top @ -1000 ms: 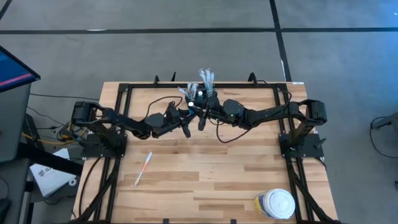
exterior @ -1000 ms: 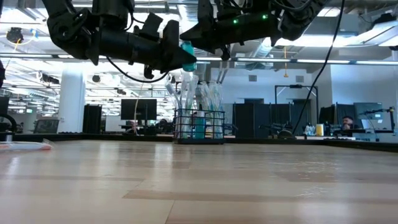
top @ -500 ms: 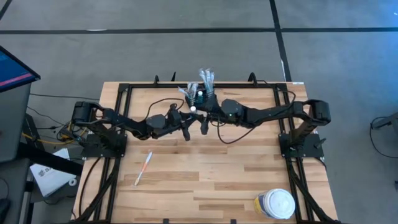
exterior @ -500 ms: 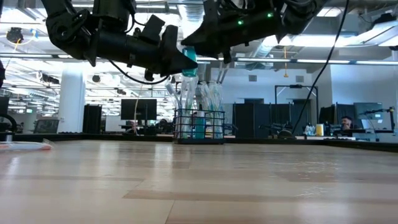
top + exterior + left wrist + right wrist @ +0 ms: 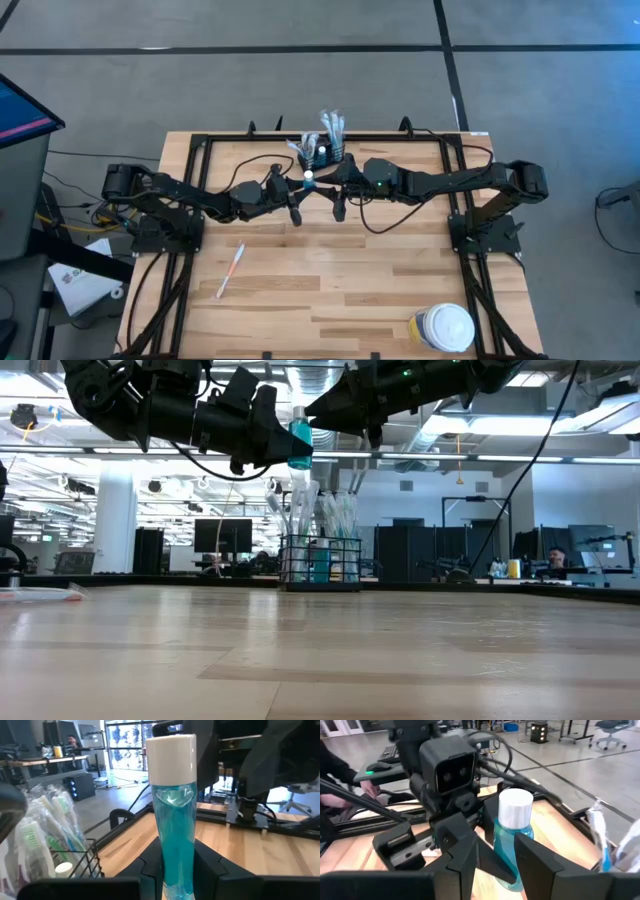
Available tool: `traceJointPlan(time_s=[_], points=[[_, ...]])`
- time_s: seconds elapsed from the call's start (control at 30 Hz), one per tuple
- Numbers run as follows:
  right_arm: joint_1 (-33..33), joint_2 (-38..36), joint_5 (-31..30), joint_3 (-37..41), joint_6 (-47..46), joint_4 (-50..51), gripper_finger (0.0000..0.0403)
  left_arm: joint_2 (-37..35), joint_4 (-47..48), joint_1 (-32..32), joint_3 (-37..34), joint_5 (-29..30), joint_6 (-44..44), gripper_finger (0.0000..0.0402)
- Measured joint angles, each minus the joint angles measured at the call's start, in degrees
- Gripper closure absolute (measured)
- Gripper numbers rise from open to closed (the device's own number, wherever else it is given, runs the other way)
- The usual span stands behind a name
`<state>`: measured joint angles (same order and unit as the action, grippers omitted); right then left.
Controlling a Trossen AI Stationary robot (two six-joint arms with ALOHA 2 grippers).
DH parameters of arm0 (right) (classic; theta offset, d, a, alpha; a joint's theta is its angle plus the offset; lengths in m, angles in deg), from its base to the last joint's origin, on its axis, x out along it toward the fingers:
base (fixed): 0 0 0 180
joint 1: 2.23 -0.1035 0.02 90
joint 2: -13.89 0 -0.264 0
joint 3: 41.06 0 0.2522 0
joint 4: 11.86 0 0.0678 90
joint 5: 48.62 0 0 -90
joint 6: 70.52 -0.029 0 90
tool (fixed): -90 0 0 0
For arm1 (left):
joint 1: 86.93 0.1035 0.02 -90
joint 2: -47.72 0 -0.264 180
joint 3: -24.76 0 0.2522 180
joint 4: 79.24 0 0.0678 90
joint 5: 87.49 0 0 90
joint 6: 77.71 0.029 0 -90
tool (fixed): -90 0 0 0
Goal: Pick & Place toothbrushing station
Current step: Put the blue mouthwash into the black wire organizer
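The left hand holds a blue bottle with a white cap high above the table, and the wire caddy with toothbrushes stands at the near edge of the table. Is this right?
One thing is wrong: the wire caddy stands at the far edge of the table, as the high view shows. The left hand does hold the blue bottle with the white cap high above the table.

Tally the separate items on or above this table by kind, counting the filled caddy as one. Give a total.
Black wire caddy of toothbrushes: 1
Blue bottle with white cap, held by the left gripper: 1
Round white-lidded jar: 1
Slim white wrapped item lying loose: 1
Total: 4
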<state>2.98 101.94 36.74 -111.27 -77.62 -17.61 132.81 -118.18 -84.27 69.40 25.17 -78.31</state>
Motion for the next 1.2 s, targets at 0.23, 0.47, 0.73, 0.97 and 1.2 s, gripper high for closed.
traceJointPlan(time_s=[0.23,0.47,0.73,0.97,1.2], points=[[0.02,0.81,0.28,-0.85,0.02,-0.01,0.0284,-0.72,1.23,-0.65,-0.05,-0.59,0.08,0.0345],[0.0,0.83,0.41,-0.85,0.49,-0.32,0.028,-0.73,1.52,-1.4,-0.05,-0.58,-0.02,0.0345],[0.09,0.87,0.52,-0.85,3.17,-0.19,0.028,-0.73,2.48,-2.12,-0.05,-0.66,-0.53,0.0345],[0.0,0.87,0.5,-0.85,4.52,0.43,0.0282,-0.73,3.74,-2.25,-0.35,-1.25,-1.21,0.0345],[0.59,0.72,-0.55,-1.2,4.72,-0.9,0.028,-0.47,4.92,-2.53,-2.01,-3.59,-1.35,0.0345]])
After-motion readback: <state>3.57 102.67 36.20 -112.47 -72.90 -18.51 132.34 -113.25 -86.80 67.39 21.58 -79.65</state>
